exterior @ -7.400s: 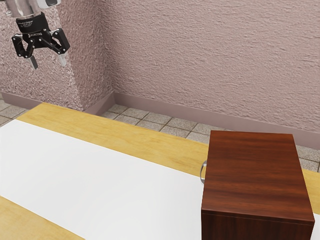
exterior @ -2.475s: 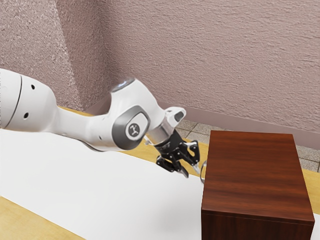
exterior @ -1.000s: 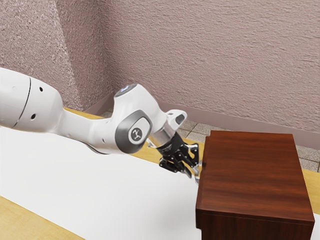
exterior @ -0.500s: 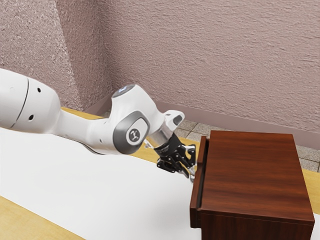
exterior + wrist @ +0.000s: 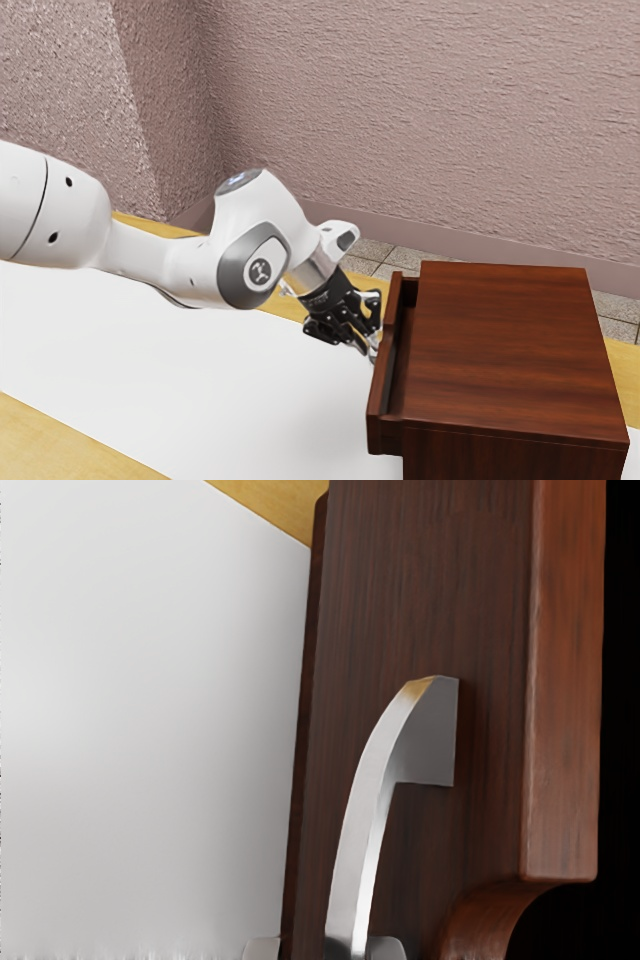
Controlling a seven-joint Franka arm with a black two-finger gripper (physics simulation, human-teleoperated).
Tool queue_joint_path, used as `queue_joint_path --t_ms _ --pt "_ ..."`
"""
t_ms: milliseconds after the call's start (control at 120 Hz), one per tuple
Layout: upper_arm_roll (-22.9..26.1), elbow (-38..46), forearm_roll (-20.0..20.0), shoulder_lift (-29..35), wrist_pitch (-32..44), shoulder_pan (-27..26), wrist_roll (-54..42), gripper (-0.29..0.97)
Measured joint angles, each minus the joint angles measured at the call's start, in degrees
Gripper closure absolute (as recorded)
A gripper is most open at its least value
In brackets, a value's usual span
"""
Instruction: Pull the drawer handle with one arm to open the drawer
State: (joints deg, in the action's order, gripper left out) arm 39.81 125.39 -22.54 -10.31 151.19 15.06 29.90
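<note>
The gripper (image 5: 366, 333) is clamped on the curved metal handle (image 5: 385, 800) of the drawer (image 5: 384, 380). The drawer stands partly out of the dark wooden cabinet (image 5: 510, 350), at the exterior view's right.

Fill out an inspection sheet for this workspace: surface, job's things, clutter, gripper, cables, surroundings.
Surface: table with a white top and yellow wood borders.
Job's things: dark wood cabinet on the table; its drawer is partly out toward the exterior view's left; curved metal handle on the drawer front.
Clutter: nothing seen.
Gripper: gripper shut on the handle, right at the drawer front.
Cables: nothing seen.
Surroundings: pink textured wall with a corner behind the arm; tiled floor beyond the table.
</note>
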Motion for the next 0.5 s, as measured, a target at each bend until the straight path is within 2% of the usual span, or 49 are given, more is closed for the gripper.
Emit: queue_joint_path --t_ms 500 --pt "-0.9 1.4 -0.1 1.9 -0.5 0.1 -0.1 0.68"
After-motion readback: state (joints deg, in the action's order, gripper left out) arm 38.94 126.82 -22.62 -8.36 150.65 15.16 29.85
